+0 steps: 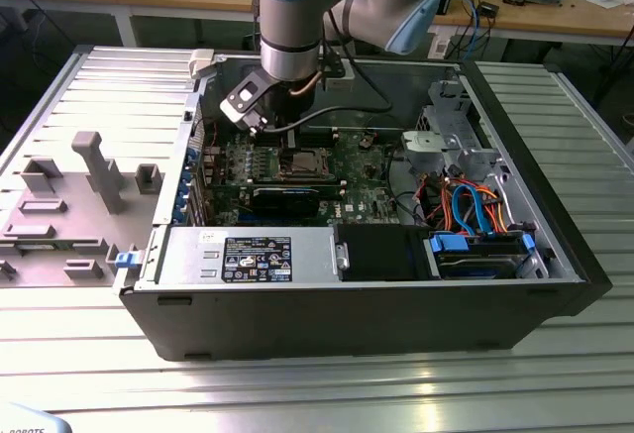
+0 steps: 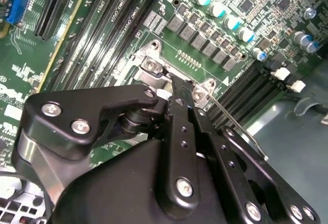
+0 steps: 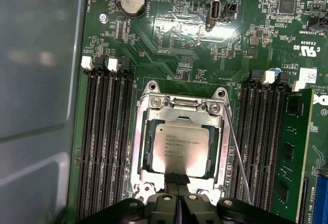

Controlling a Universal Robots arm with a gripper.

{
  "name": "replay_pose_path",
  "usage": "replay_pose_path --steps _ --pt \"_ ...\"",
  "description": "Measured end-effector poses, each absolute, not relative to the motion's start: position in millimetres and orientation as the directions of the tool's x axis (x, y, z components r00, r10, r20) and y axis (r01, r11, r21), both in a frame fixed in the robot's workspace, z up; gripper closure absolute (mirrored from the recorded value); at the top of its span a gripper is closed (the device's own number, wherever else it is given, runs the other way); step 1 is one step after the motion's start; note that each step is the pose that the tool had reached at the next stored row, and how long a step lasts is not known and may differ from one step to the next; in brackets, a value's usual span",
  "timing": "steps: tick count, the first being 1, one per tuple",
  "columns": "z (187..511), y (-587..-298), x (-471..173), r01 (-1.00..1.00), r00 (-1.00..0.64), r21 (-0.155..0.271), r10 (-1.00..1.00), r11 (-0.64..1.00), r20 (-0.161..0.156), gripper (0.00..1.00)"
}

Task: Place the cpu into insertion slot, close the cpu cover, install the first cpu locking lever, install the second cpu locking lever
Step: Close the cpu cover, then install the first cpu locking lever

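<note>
Ribbed metal table [image 1: 297,393] bears open computer case [image 1: 347,319], grey plate [image 1: 59,217].

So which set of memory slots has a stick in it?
The set farther from the grey case wall: a green stick stands there; the other's bare.

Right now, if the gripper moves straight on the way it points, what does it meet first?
Probably the near edge of the cpu cover, where it frames the cpu. The shut gripper points right at that spot. Depth is unclear, so it may already touch.
</note>
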State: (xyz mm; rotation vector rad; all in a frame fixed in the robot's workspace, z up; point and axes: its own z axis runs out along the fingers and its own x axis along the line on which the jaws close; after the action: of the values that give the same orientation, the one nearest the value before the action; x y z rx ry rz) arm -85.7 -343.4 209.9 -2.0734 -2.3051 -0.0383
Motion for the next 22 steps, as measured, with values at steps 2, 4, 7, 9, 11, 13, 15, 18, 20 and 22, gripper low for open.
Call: replay_pose_path --steps 2,4,7,9,11,13,15,18,20,22 --pt "212.7 -343.4 -85.8 0.994 -0.105 -0.009 0.993 0.106 0.047 0.89" --pt "212.7 -343.3 -85.3 0.994 -0.105 -0.009 0.993 0.106 0.047 0.89" --pt "212.7 -343.4 -78.4 0.994 -0.105 -0.009 0.993 0.105 0.047 0.89" --pt "212.6 -343.4 -74.0 0.994 -0.105 -0.009 0.993 0.105 0.047 0.89" --pt "212.5 -343.4 -60.4 0.994 -0.105 -0.009 0.993 0.105 0.047 0.89" --pt "212.5 -343.4 -59.2 0.994 -0.105 -0.009 0.993 0.105 0.047 0.89" --pt "212.5 -343.4 -58.8 0.994 -0.105 -0.009 0.993 0.105 0.047 0.89" --pt "212.5 -343.4 -58.3 0.994 -0.105 -0.009 0.993 0.105 0.047 0.89" --pt "212.7 -343.3 -58.3 0.994 -0.105 -0.009 0.993 0.105 0.047 0.89" --pt "213.1 -343.3 -58.3 0.994 -0.105 -0.009 0.993 0.105 0.047 0.89"
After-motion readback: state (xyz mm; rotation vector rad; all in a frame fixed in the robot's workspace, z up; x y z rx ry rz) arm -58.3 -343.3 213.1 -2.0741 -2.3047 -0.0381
